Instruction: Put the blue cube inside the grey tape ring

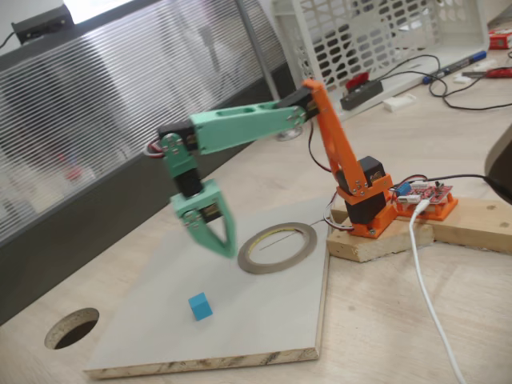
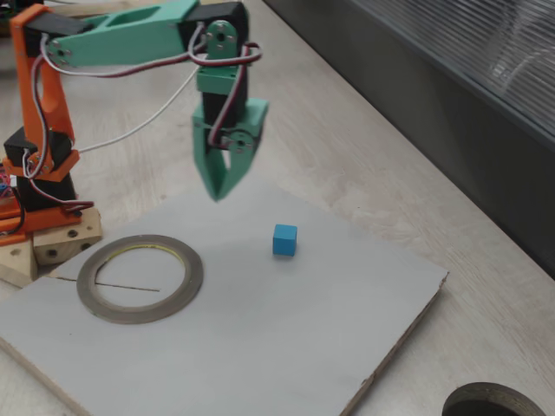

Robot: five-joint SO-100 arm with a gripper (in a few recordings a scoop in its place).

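Observation:
A small sky-blue cube (image 1: pixel 201 306) (image 2: pixel 284 240) rests on the pale grey board, apart from everything else. The grey tape ring (image 1: pixel 278 247) (image 2: pixel 140 278) lies flat on the same board, nearer the arm's orange base, with nothing inside its opening. My green gripper (image 1: pixel 226 251) (image 2: pixel 217 192) hangs point-down in the air above the board, between ring and cube, a short way up from the surface. Its two fingers are pressed together to a tip and hold nothing.
The grey board (image 1: pixel 256 320) (image 2: pixel 260 347) lies on a wooden desk. A dark round cut-out hole (image 1: pixel 72 328) (image 2: pixel 494 403) is in the desk just past the board's corner. The arm's orange base (image 1: pixel 368 200) stands on wooden blocks, with cables and a white crate behind.

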